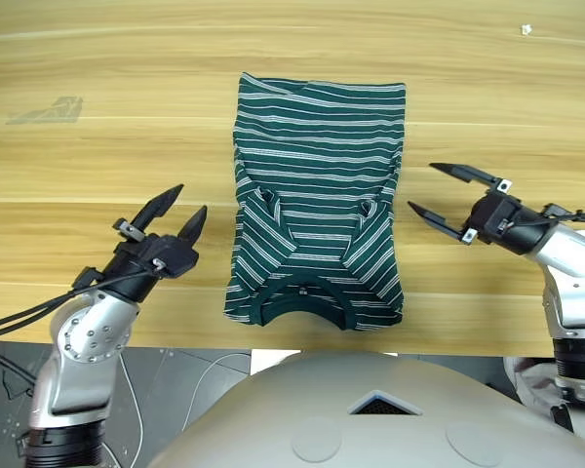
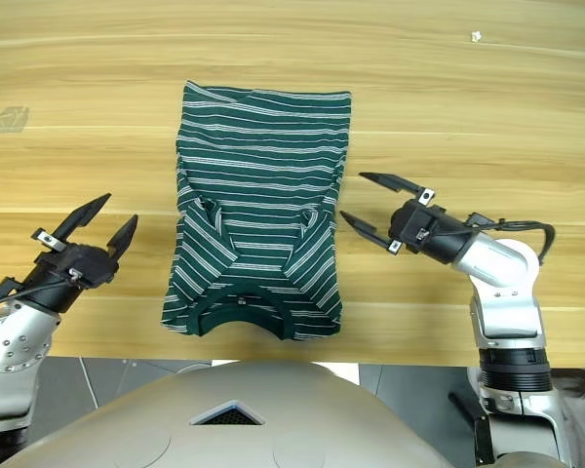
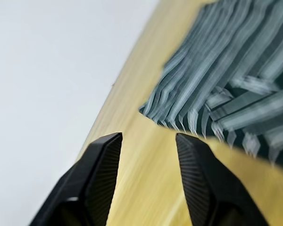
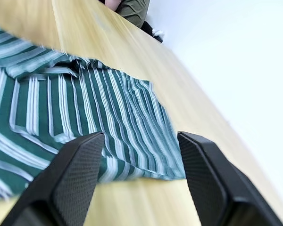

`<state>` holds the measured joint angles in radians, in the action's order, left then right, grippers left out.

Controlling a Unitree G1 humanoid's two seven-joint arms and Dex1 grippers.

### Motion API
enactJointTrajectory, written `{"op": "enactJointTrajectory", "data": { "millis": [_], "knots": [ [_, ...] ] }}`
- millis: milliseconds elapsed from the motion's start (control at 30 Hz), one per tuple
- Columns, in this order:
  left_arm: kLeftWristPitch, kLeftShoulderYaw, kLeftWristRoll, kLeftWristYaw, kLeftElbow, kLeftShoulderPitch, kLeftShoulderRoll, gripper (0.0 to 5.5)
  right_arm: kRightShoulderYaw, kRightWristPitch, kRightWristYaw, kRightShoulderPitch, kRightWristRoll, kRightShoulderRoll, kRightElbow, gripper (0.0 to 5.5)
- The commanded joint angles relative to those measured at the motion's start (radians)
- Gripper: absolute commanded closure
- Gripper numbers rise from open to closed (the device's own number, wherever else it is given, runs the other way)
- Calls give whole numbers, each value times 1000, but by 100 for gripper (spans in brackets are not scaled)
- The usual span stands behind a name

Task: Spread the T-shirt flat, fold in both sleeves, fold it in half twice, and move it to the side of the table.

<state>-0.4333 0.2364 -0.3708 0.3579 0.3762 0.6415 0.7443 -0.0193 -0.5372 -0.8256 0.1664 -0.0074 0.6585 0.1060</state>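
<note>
Our left gripper (image 1: 191,198) and right gripper (image 1: 421,185), fingers spread apart on both, flank the striped T-shirt (image 1: 317,200), lying sleeves-folded on the wooden table (image 1: 97,195) between the two sets of fingertips.

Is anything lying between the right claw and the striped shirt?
No. Only bare table lies between the right gripper and T-shirt, per the left eye view.

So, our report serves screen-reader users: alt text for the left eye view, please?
A green striped T-shirt lies on a wooden table, sleeves folded in, collar nearest the robot. The left gripper and right gripper flank it, jaws open.
</note>
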Motion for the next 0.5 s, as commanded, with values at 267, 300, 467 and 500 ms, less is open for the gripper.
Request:
{"op": "enactJointTrajectory", "data": {
  "millis": [267, 300, 467, 500],
  "knots": [
    [-295, -38, -476, -82, -103, 64, 173, 259, 75, -618, 151, 18, -482, 225, -261, 260],
    [-303, -59, -486, -80, -104, 52, 172, 259, 94, -633, 163, 19, -501, 222, -265, 260],
    [-325, -156, -518, -64, -104, -3, 168, 259, 182, -629, 205, 42, -504, 204, -241, 260],
    [-327, -173, -522, -62, -102, -6, 169, 259, 198, -622, 210, 47, -496, 203, -226, 260]
  ]
}}
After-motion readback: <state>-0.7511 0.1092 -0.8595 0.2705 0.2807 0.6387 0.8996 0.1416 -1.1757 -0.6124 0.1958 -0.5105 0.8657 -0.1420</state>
